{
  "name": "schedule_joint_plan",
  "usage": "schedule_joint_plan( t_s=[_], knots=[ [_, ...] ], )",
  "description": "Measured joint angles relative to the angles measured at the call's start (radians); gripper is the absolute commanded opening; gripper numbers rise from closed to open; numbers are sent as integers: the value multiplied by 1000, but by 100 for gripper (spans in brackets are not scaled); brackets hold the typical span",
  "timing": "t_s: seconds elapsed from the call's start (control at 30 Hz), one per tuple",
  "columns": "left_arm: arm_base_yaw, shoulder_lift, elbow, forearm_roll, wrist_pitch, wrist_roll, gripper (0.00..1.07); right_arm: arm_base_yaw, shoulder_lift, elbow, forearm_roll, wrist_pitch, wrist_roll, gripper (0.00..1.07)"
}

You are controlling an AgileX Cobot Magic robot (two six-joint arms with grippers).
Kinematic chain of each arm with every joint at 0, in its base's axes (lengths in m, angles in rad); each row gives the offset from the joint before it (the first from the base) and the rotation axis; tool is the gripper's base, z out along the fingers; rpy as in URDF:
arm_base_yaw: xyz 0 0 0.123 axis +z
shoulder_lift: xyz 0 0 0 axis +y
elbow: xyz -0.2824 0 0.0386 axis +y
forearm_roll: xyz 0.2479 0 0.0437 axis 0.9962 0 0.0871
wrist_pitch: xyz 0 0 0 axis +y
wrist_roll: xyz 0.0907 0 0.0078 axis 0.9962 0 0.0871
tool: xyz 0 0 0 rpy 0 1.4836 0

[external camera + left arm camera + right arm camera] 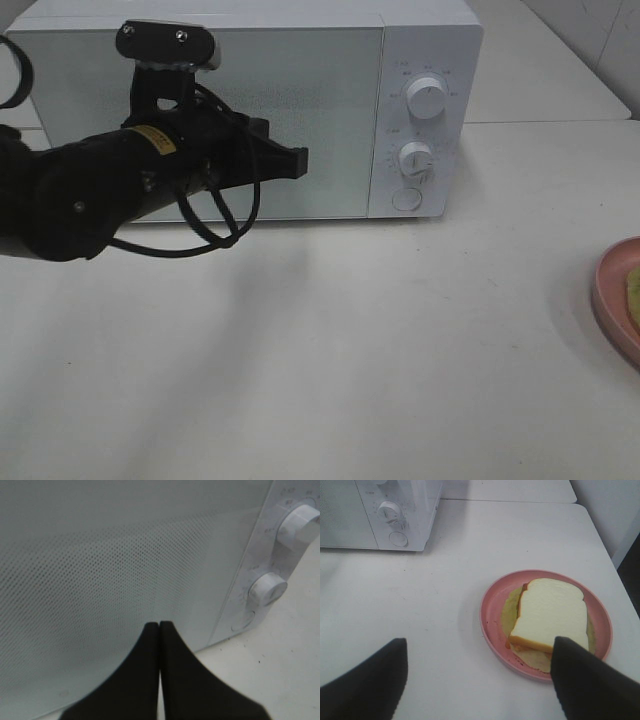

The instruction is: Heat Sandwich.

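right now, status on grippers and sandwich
Left gripper shut, empty, at closed microwave door. Right gripper open above sandwich on pink plate. Nothing blocking.

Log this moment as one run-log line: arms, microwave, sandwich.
left gripper: shut, empty, at microwave door | microwave: closed | right gripper: open, above table | sandwich: on pink plate, untouched

The right gripper [479, 680] hung with its fingers [367, 682] spread wide above the white table [420, 605]; the sandwich [549, 614] lay on a pink plate [490, 611]; the microwave [395, 510] stood well apart.
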Motion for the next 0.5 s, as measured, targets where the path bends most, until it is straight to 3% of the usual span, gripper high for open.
schedule_joint_plan(
  t_s=[0.03, 0.1, 0.13, 0.17, 0.27, 0.5],
  knots=[
    [0, 0, 0, 0, 0, 0, 1, 0, 0, 0, 0, 0, 0, 76],
    [-1, -47, 42, -6, 56, 0, 18, 0, 0, 0, 0, 0, 0, 76],
    [-1, -64, 53, -7, 85, 0, 47, 0, 0, 0, 0, 0, 0, 76],
    [-1, -64, 53, -7, 85, 0, 47, 0, 0, 0, 0, 0, 0, 76],
    [-1, -124, 80, -9, 212, -1, 101, 0, 0, 0, 0, 0, 0, 76],
    [-1, -192, 85, -9, 383, -4, 98, 0, 0, 0, 0, 0, 0, 76]
  ],
)
